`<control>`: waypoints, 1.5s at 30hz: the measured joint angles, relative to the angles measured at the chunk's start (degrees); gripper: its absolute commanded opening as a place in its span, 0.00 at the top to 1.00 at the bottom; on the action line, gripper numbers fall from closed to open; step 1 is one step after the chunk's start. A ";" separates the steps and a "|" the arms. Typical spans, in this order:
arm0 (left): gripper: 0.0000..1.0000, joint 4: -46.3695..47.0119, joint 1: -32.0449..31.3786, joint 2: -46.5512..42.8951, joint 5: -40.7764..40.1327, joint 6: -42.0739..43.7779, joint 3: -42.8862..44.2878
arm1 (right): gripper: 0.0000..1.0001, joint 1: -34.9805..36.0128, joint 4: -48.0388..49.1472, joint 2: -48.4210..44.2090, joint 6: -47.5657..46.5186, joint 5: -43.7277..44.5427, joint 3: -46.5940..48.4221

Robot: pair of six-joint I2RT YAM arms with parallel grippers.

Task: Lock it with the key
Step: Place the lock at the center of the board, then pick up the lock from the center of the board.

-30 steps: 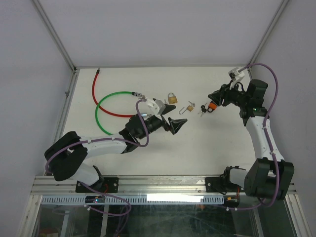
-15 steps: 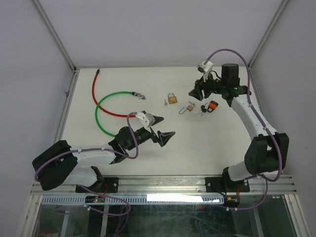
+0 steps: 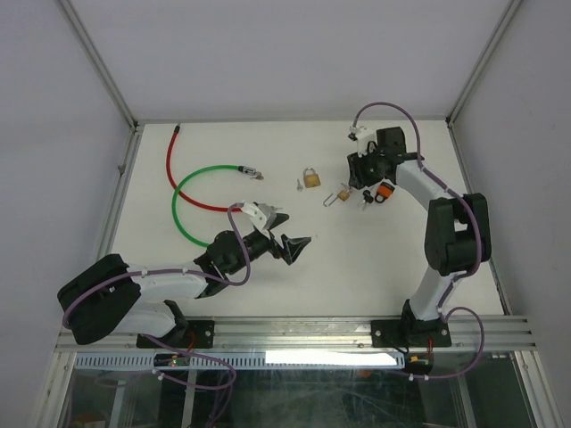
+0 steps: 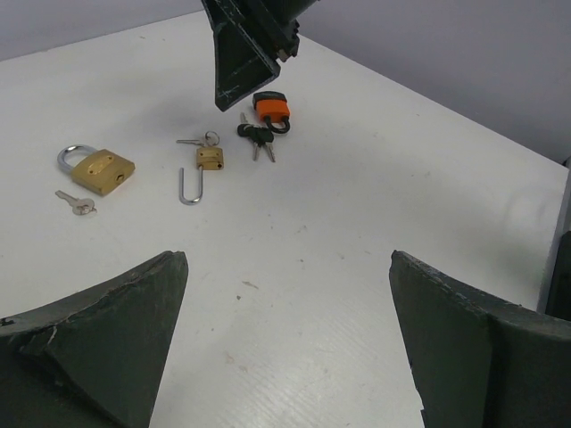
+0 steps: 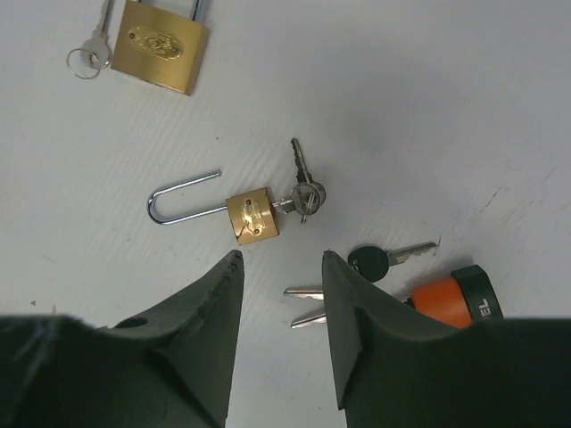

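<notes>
A small brass padlock (image 5: 250,216) lies flat with its long shackle swung open and a key (image 5: 303,192) in its keyhole. It lies mid-table (image 3: 343,193) and also shows in the left wrist view (image 4: 211,159). My right gripper (image 5: 281,259) hovers just beside it, open, with nothing between its fingers; it shows at the back right in the top view (image 3: 361,174). My left gripper (image 3: 293,230) is wide open and empty over bare table (image 4: 287,259), well short of the padlock.
A larger shut brass padlock (image 3: 310,177) with a loose small key (image 3: 299,185) lies to the left. An orange padlock (image 5: 446,299) with black-headed keys (image 5: 375,261) lies close to the right fingers. Red cable (image 3: 174,169) and green cable (image 3: 192,201) loop at back left.
My right gripper has swung left and come down over the small padlock and the keys. My left arm has drawn back toward the near left, and its jaws have opened wider.
</notes>
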 measured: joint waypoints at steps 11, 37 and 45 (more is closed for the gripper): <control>0.01 0.26 0.02 0.02 -0.83 -1.40 -0.17 | 0.65 0.00 2.73 6.16 7.74 3.87 -0.24; 0.01 0.94 0.00 0.96 -0.85 -1.99 -0.17 | 0.80 0.00 5.79 10.71 12.33 4.94 -0.20; 0.01 0.94 0.02 0.96 -0.85 -2.01 -0.17 | 0.93 0.00 6.01 10.88 12.28 4.87 -0.15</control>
